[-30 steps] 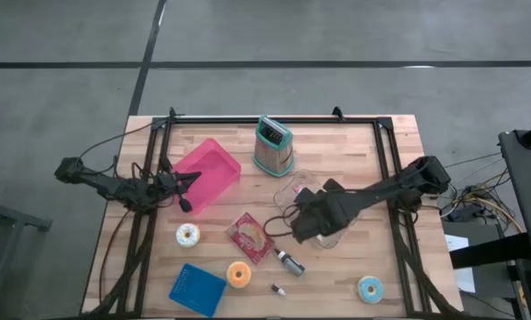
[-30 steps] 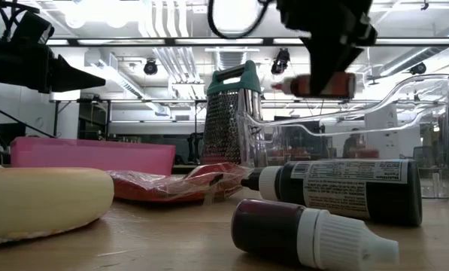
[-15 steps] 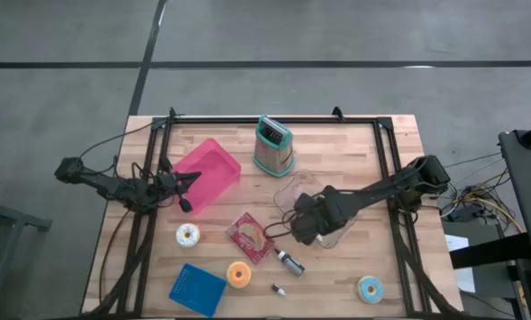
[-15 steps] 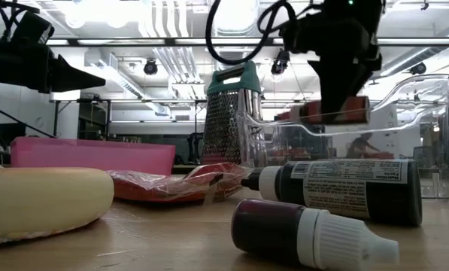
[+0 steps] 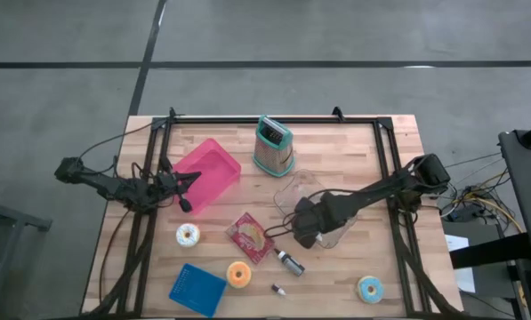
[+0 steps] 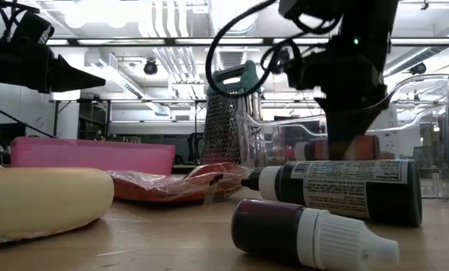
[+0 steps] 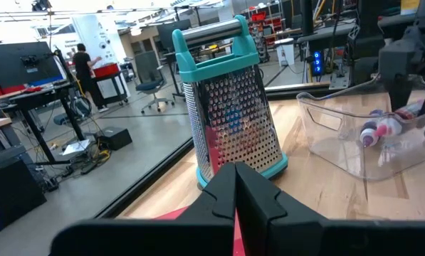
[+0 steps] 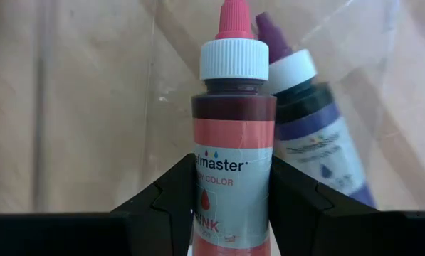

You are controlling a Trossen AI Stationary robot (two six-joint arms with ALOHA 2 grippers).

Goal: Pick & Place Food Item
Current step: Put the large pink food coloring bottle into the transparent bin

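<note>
Right end effector [image 8: 230,206] pinches my pink bottle [image 8: 233,156] inside the clear container [image 5: 311,206], beside a purple bottle [image 8: 308,128]. Left end effector [image 7: 235,203] sits pressed together near the pink bin [image 5: 207,172].

We see a pink bottle [image 8: 233,178] with a white cap and pink tip, its label white with dark and red lettering, and a purple bottle [image 8: 308,124] beside it, white-collared with a purple tip. The bin [image 5: 208,173] is bright pink, the grater [image 5: 273,147] silver with teal trim, the container [image 6: 427,128] clear. A white-iced donut [image 5: 187,236], an orange donut [image 5: 238,274] and a blue-iced donut [image 5: 369,288] lie on pale wood table [image 5: 354,151], near a blue square [image 5: 197,289].
</note>
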